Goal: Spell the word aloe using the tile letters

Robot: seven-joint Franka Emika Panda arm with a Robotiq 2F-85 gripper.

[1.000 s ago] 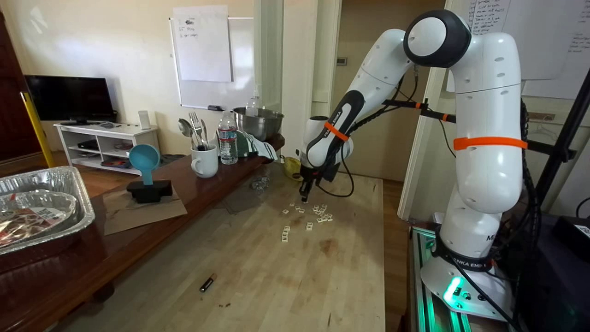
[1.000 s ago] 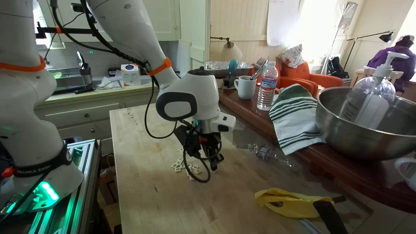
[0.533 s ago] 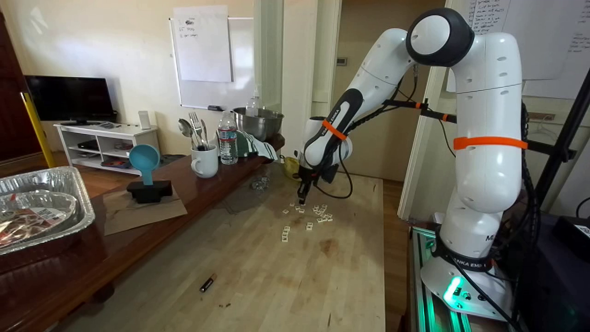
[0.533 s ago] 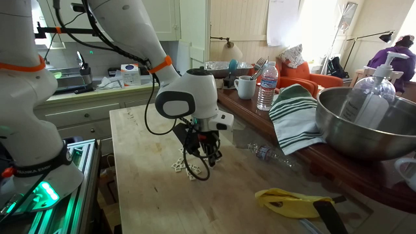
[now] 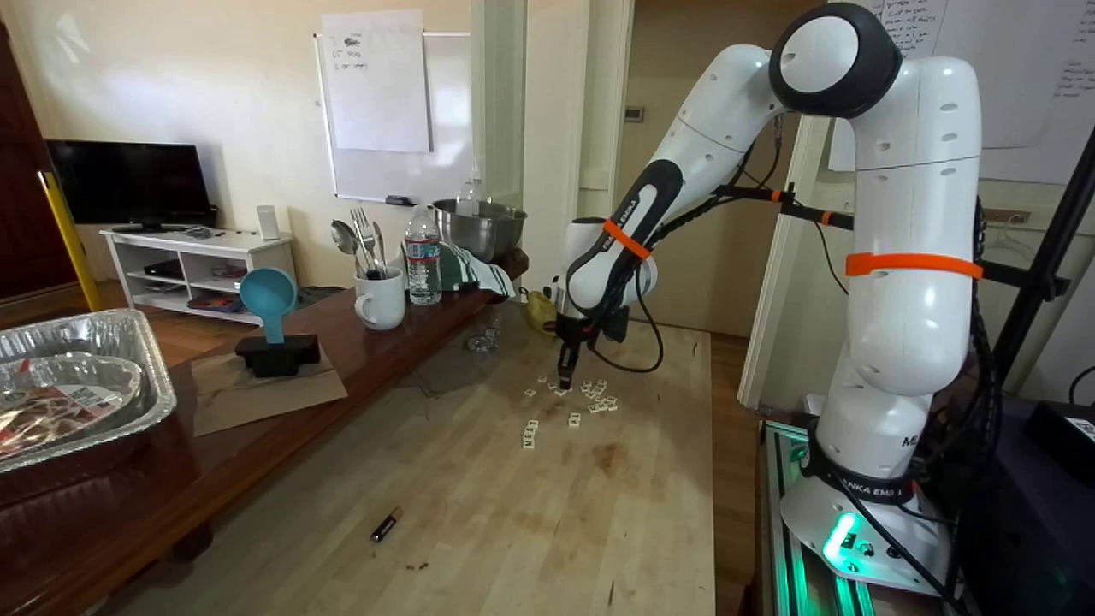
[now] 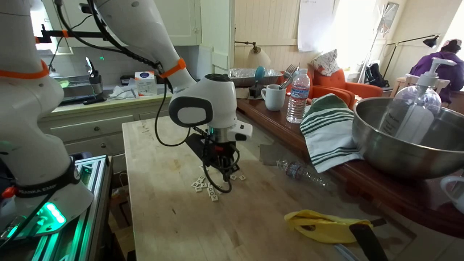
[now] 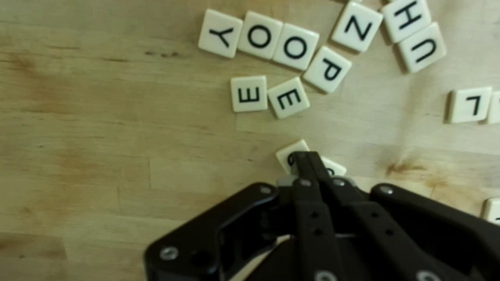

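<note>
A Franka Emika Panda arm holds its Robotiq gripper low over letter tiles scattered on a wooden tabletop, the fingers pressed together with nothing visible between them. In the wrist view, the tips partly hide two tiles near a pair of E's, while an L lies toward the right edge.

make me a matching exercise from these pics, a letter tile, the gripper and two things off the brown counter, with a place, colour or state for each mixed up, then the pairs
Things
1: Y tile
2: gripper
3: steel bowl
4: striped towel

Place, colour or state
a: green and white
b: pump bottle standing inside
c: next to an O tile
d: shut

Right pairs
1-c; 2-d; 3-b; 4-a
</note>
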